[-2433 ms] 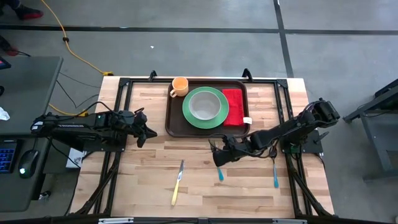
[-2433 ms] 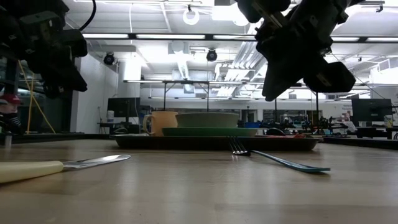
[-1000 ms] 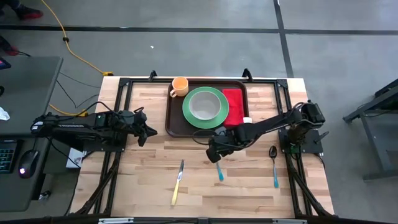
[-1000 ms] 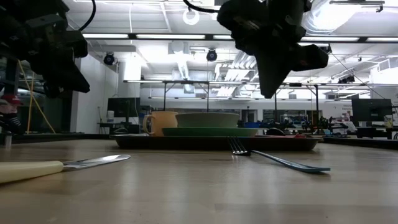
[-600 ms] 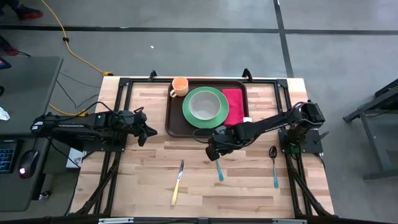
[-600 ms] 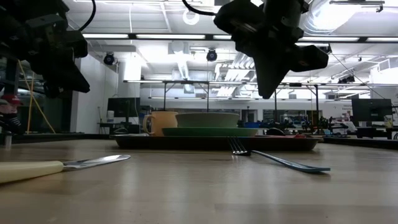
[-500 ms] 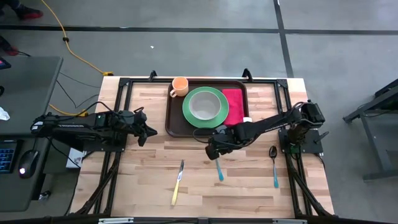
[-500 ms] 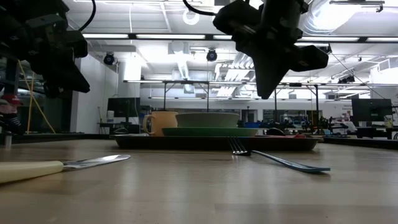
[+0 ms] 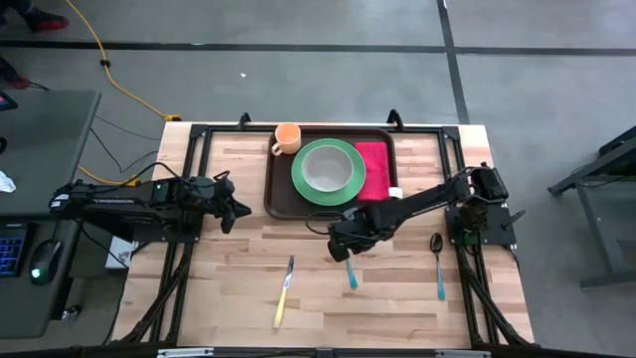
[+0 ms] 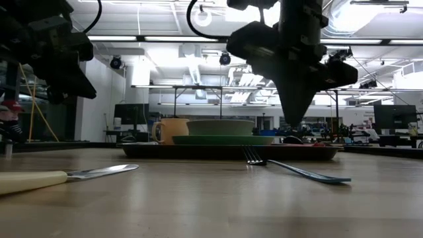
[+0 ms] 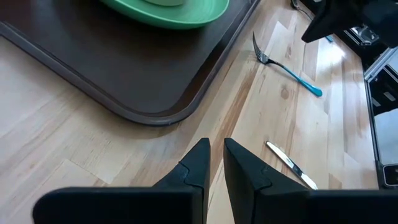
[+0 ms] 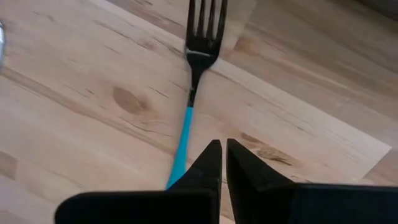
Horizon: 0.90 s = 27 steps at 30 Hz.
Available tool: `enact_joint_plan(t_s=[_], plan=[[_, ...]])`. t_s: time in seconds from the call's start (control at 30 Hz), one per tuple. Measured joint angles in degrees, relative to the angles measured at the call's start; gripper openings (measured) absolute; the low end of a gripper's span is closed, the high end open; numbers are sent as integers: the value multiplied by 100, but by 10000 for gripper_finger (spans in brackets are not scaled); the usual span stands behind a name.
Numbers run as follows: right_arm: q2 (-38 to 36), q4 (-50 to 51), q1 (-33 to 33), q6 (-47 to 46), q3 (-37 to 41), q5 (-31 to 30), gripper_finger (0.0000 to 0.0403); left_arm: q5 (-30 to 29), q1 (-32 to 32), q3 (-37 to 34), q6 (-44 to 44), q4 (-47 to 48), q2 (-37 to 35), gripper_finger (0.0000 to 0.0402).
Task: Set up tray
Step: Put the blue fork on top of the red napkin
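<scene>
Wooden table point(image 9: 248, 288) bears a dark brown round-cornered tray point(image 9: 279, 189); right gripper point(image 9: 341, 249) closed, left gripper point(image 9: 236, 211) narrowly parted, both empty.

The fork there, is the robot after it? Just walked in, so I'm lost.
It seems so. The right claw, shut and empty, hangs just above the blue-handled fork on the table, in front of the tray. The left claw waits left of the tray. The knife and spoon lie untouched.

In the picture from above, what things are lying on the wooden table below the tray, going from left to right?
Yellow-handled table knife → blue-handled metal fork → blue-handled metal spoon.
</scene>
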<state>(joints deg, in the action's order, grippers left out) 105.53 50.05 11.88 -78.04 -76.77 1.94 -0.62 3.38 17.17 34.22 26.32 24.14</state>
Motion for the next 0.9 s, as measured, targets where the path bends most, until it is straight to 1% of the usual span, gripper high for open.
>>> enact_joint_plan(t_s=[0.2,0.53,0.63,0.9], plan=[[8,-192,-1,3,0,-129,1,-2,0,0,-9,-2,0,76],[8,-563,-2,263,0,-138,5,-2,0,0,-11,1,0,76],[8,-549,-2,336,0,-138,28,-4,0,0,-11,1,0,76],[34,-561,-39,351,0,-217,111,-4,0,0,-9,1,0,76]])
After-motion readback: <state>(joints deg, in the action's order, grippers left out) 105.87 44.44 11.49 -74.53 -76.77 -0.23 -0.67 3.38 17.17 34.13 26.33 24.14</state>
